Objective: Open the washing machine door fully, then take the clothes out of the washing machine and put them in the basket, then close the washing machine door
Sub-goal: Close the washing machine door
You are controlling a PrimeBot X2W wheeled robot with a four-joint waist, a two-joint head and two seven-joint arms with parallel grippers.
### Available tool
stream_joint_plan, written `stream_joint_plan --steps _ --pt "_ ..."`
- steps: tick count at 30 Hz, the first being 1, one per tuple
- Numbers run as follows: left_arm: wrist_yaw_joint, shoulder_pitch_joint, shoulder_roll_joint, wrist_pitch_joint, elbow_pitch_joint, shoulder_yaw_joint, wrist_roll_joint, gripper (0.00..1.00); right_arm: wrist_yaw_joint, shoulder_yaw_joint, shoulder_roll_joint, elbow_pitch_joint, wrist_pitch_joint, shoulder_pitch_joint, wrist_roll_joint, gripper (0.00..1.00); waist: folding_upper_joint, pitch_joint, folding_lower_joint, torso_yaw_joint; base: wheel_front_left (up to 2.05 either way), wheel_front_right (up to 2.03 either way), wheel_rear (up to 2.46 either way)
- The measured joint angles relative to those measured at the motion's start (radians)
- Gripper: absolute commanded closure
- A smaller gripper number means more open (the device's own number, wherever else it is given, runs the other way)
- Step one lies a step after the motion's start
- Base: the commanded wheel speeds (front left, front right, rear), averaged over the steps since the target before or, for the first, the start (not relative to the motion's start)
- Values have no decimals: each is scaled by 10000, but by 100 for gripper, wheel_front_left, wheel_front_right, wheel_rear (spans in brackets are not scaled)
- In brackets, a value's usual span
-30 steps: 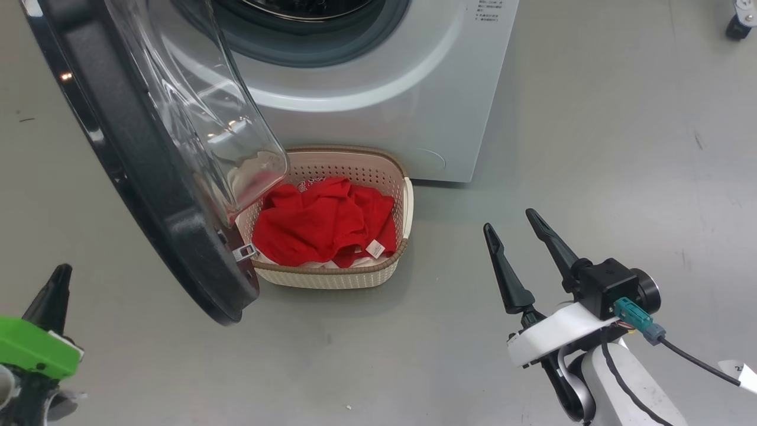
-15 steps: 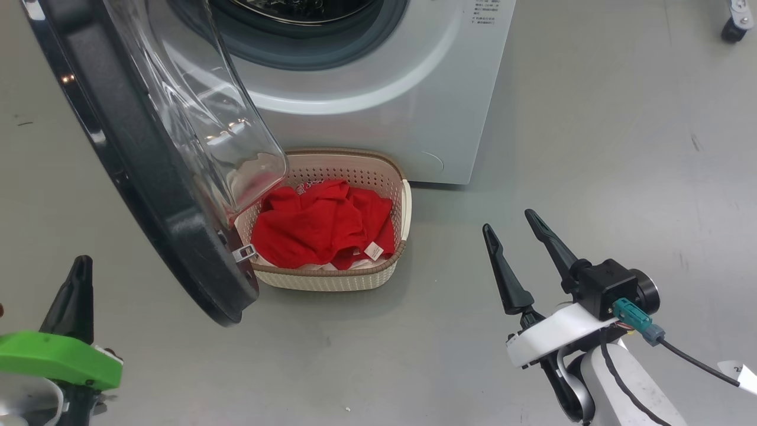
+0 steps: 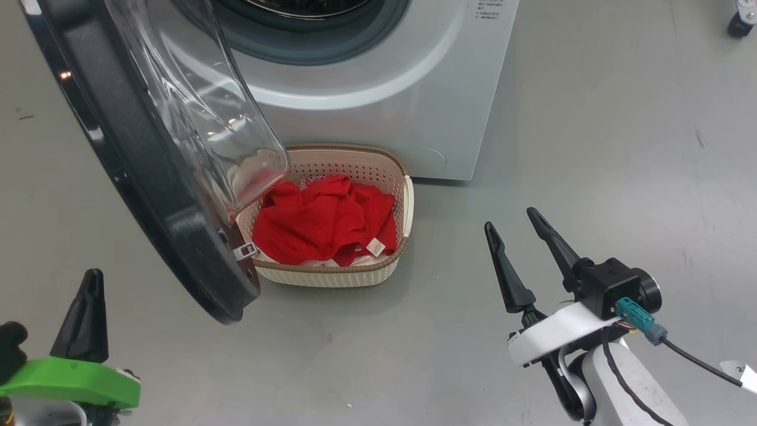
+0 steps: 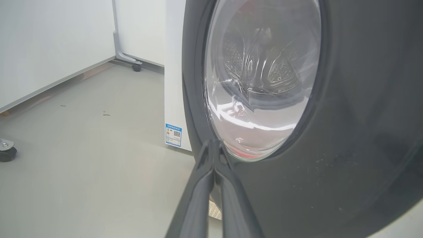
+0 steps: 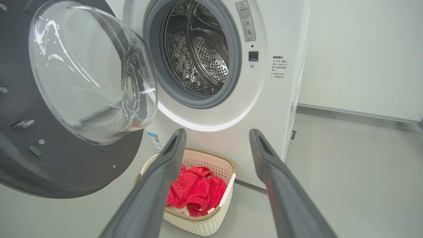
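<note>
Red clothes lie in the basket before the washing machine, so the left gripper, pressed together, sits behind the open door, likely to push it shut, while the right gripper waits spread.

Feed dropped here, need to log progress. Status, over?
Left gripper shut, empty, outside the washing machine door. Right gripper open, empty. Clothes in the basket; drum looks empty; door open. Basket sits under door's swing, seemingly clear.
</note>
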Motion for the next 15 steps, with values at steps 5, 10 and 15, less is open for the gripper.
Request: stream_joint_plan --steps 5,10,15 --pt "0 3 61 -637 242 -123 142 0 0 -6 2 0 0 0 0 0 0 16 0 14 0 0 0" --pt "0 2 146 -1124 516 -387 178 0 0 -27 4 0 0 0 0 0 0 5 0 38 0 0 0" --pt "0 1 318 -1528 802 -543 238 0 0 -35 6 0 0 0 0 0 0 -21 -1 55 0 0 0"
